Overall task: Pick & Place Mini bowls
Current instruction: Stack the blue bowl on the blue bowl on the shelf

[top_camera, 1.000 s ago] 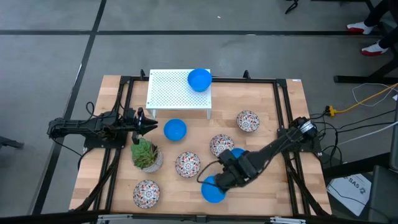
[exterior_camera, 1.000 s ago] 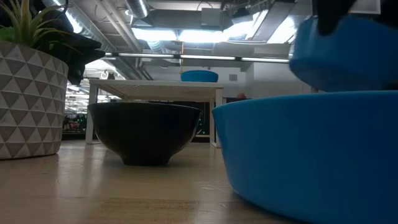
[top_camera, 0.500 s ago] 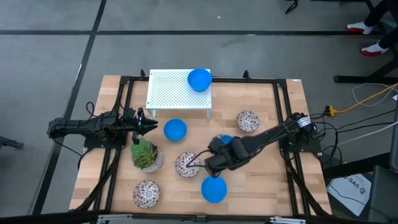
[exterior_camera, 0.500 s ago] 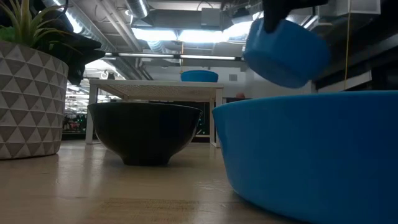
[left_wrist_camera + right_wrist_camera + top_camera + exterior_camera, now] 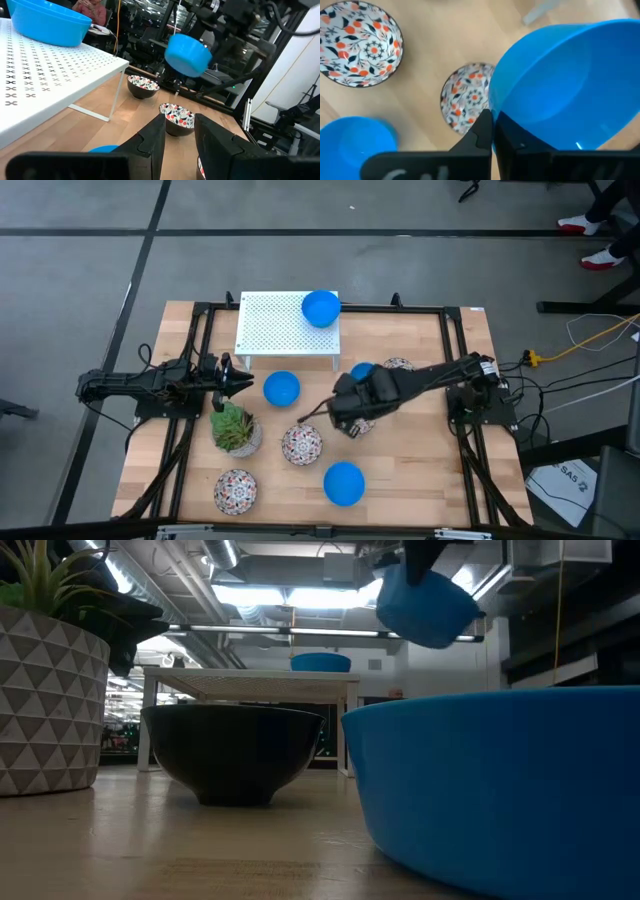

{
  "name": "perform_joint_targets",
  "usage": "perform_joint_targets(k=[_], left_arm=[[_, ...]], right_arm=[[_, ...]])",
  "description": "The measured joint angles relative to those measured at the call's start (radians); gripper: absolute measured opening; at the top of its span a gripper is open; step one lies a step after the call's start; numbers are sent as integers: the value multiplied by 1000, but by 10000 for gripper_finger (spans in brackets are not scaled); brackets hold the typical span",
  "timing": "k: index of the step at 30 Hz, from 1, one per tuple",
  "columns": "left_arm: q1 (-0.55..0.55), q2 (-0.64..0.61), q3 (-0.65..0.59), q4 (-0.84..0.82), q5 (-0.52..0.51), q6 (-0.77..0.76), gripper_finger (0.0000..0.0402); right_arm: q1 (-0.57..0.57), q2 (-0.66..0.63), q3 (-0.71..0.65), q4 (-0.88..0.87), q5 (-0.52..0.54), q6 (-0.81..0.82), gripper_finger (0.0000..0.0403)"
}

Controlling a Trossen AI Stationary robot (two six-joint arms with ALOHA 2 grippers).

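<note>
Since the earlier frame the right claw (image 5: 352, 402) has carried its blue bowl (image 5: 362, 371) from over mid-table toward the back, pinched on the rim. Low view: the bowl (image 5: 425, 608) hangs high and tilted. Left wrist view: the left claw (image 5: 179, 137) waits, fingers apart. Right wrist view: rim clamped; light, stiff, likely slippery.

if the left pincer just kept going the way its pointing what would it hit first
Probably not the blue bowl on the table just ahead of the left pincer; it points level, well above the bowl, so it would most likely pass over it.
</note>
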Motion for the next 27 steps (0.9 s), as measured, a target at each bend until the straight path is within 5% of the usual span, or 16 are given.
perform_joint_targets(k=[14, 27], left_arm=[[0, 0, 0, 0, 0, 0, 100], [0, 0, 0, 0, 0, 0, 100]], right_arm=[[-157, -44, 70, 0, 43, -404, 5], [-276, -214, 58, -1, 52, -562, 5]])
